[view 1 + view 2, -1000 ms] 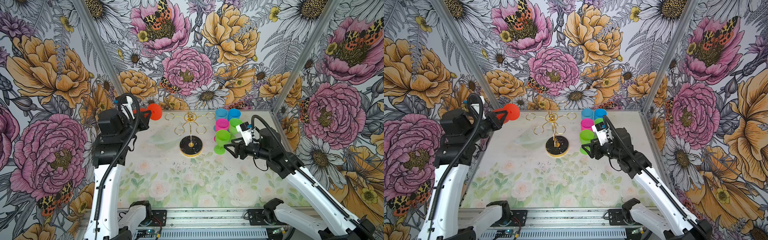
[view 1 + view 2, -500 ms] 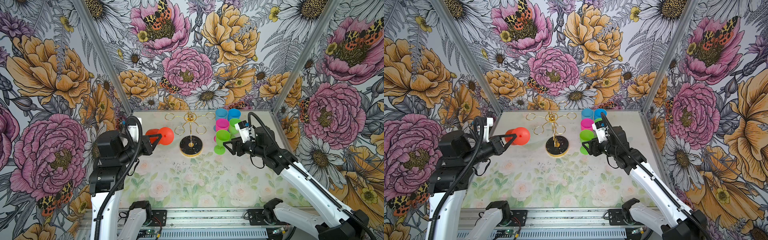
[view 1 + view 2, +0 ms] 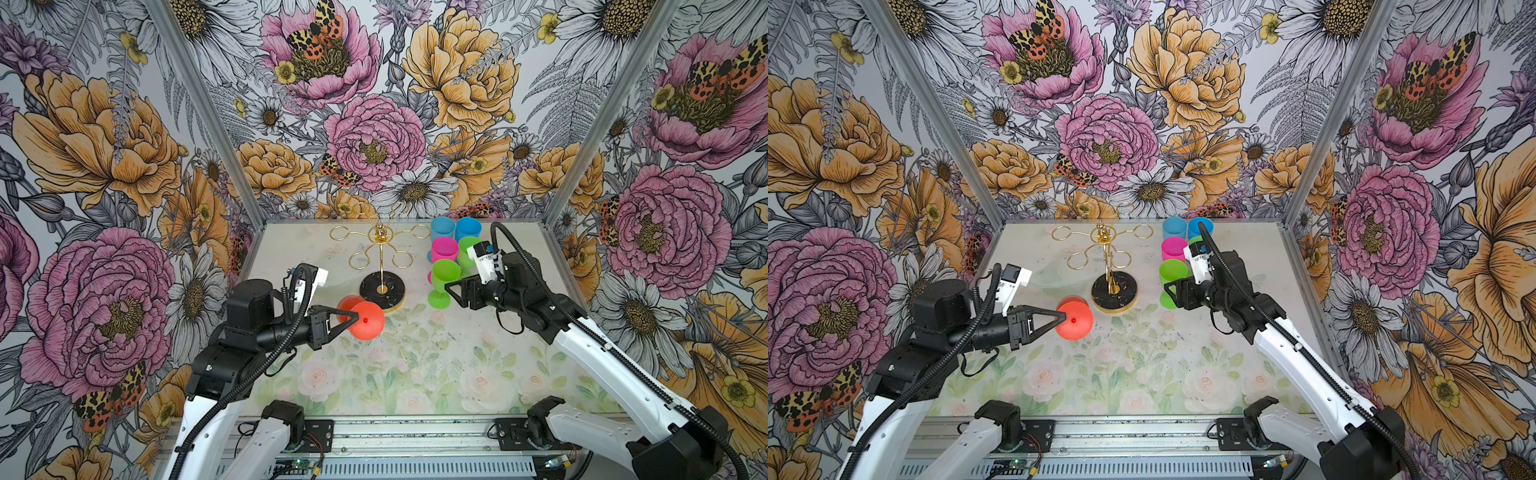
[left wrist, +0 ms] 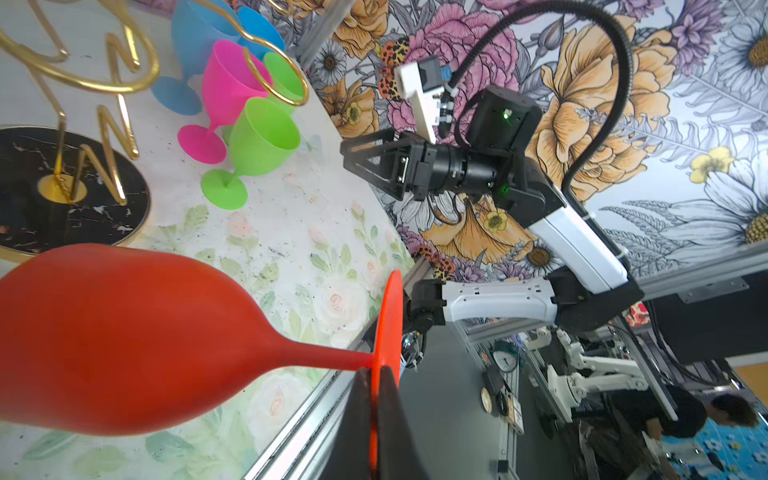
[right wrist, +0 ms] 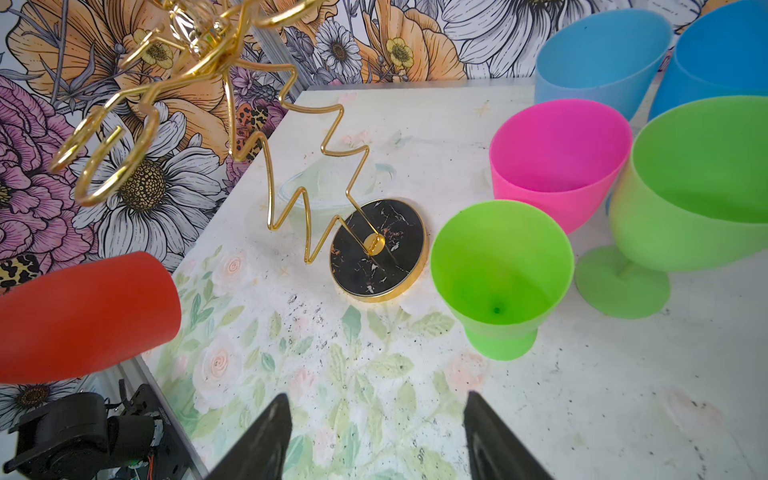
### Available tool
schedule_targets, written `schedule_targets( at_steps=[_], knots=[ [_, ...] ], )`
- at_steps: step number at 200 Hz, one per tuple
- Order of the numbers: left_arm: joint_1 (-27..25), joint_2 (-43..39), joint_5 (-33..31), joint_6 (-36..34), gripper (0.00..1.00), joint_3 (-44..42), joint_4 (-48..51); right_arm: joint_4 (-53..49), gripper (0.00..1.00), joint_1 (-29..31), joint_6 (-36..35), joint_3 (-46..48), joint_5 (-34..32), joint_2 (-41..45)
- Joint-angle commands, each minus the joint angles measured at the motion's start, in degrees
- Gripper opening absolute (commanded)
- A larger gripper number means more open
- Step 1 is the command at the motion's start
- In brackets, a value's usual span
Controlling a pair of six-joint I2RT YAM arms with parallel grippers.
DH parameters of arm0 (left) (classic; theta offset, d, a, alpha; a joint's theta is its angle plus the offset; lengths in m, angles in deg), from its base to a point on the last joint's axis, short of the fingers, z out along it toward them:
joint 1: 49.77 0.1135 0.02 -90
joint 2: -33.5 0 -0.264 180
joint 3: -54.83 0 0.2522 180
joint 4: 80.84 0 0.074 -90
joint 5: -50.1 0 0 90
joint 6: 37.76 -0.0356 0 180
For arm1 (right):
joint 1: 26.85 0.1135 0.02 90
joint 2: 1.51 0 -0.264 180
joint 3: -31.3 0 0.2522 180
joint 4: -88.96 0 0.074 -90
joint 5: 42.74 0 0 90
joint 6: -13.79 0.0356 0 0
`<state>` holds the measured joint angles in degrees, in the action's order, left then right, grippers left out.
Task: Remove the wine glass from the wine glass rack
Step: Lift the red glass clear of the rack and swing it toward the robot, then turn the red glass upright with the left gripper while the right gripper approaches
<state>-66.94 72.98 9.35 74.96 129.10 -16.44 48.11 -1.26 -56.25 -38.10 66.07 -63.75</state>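
Note:
The red wine glass (image 3: 366, 322) lies sideways above the table, just left of and in front of the rack's base, bowl pointing toward the rack. My left gripper (image 3: 356, 318) is shut on the edge of its flat foot (image 4: 388, 316); the bowl (image 4: 124, 340) fills much of the left wrist view. The gold wire wine glass rack (image 3: 381, 266) stands at the back centre on its black disc base (image 3: 1115, 293), with all its loops bare. My right gripper (image 3: 451, 293) hovers open beside a green glass (image 3: 444, 276), nothing between its fingers (image 5: 270, 432).
Upright plastic glasses cluster right of the rack: two blue (image 3: 442, 228), one pink (image 3: 444, 249), two green (image 5: 702, 187). The nearest green one (image 5: 500, 270) stands just ahead of the right gripper. The floral mat (image 3: 415, 365) covers the table; walls close in on three sides.
My left arm has come down and forward from the back-left wall, carrying the red glass to a spot beside the rack's base. The right gripper has barely shifted.

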Motion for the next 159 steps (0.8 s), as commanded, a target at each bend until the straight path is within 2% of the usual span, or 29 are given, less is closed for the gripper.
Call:
schedule_targets(
  at_steps=[1, 31, 63, 122, 142, 159],
  knots=[
    [-6.7, 1.1, -4.6, -0.5, 0.00, -0.8, -1.6, 1.3, 0.66, 0.1, 1.3, -1.2, -1.2, -0.5],
    [-18.6, 2.2, -11.6, 0.0, 0.00, -4.1, -11.6, 1.2, 0.66, 0.1, 2.0, -1.6, -0.7, -1.2],
    [-29.1, 5.5, -21.6, -6.6, 0.00, -3.5, -14.1, 0.7, 0.66, 0.0, 2.4, -1.9, 0.8, -1.7],
    [-41.1, 13.8, -32.2, -18.1, 0.00, -3.5, -14.1, -3.5, 0.66, 0.0, 2.8, -3.7, 1.1, -4.1],
    [-43.8, 15.5, -38.3, -21.3, 0.00, -3.9, -14.9, -6.0, 0.66, 0.0, 2.5, -4.6, 0.5, -4.7],
    [-44.7, 16.5, -40.7, -23.7, 0.00, -4.9, -16.0, -8.2, 0.66, 0.1, 2.2, -5.7, 0.4, -5.2]
  ],
)
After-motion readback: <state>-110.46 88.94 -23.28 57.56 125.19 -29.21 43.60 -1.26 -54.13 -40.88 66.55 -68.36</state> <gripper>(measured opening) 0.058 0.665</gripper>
